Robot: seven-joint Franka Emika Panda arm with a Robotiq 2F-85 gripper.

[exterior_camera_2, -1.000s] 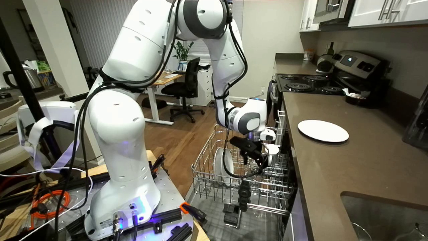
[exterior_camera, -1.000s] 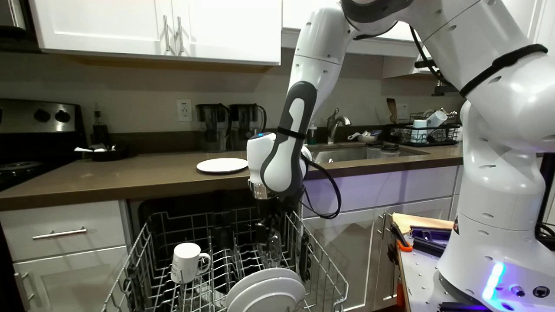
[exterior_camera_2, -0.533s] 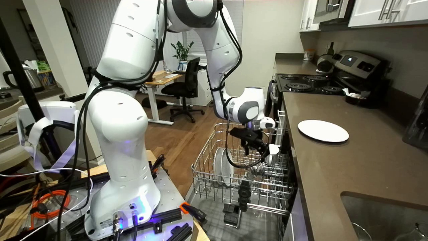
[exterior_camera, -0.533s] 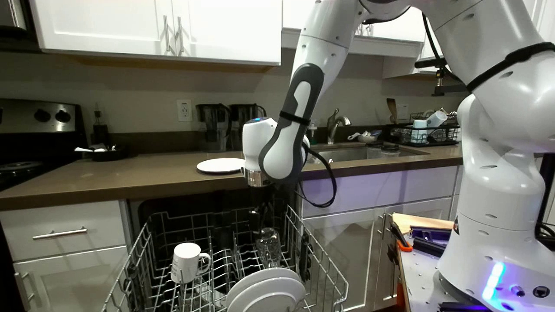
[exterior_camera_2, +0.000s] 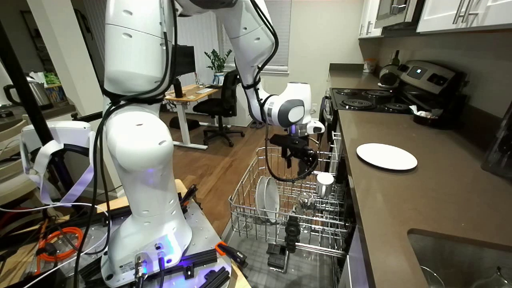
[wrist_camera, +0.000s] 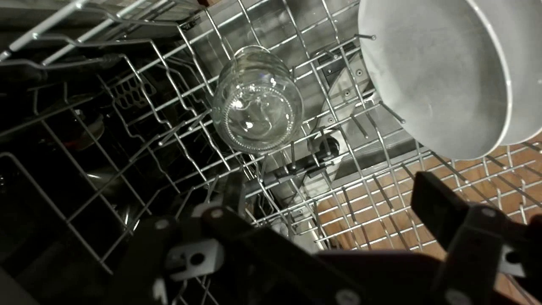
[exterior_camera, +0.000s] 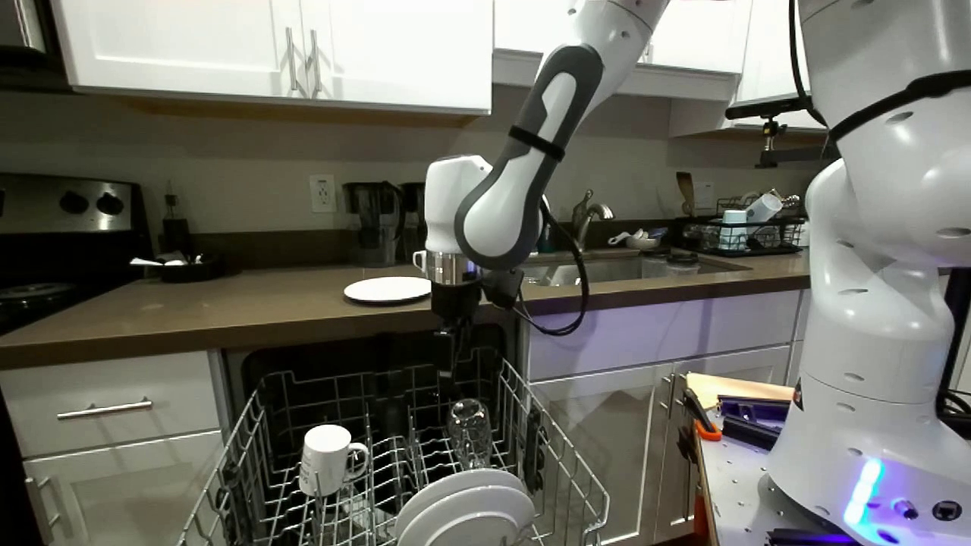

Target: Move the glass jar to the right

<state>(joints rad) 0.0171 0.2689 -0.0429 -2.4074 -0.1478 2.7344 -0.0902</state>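
The clear glass jar (exterior_camera: 470, 434) stands upside down in the dishwasher rack, near its right side in an exterior view and behind the white plates. It also shows in an exterior view (exterior_camera_2: 306, 200) and, base up, in the wrist view (wrist_camera: 259, 108). My gripper (wrist_camera: 330, 190) is open, with its black fingers wide apart and nothing between them. In both exterior views the gripper (exterior_camera: 446, 371) hangs above the rack, higher than the jar and apart from it. It also shows there (exterior_camera_2: 297, 166).
A white mug (exterior_camera: 325, 459) stands in the rack's left part. Several wire tines and two white plates (exterior_camera: 472, 519) surround the jar. The rack's wire rim (exterior_camera: 608, 497) runs round them. The brown counter edge (exterior_camera: 227, 334) lies behind, with a white plate (exterior_camera: 388, 289) on it.
My gripper has risen from down at the jar's top to well above the rack. The jar stays in the rack and shows fully now. The mug and plates have not moved.
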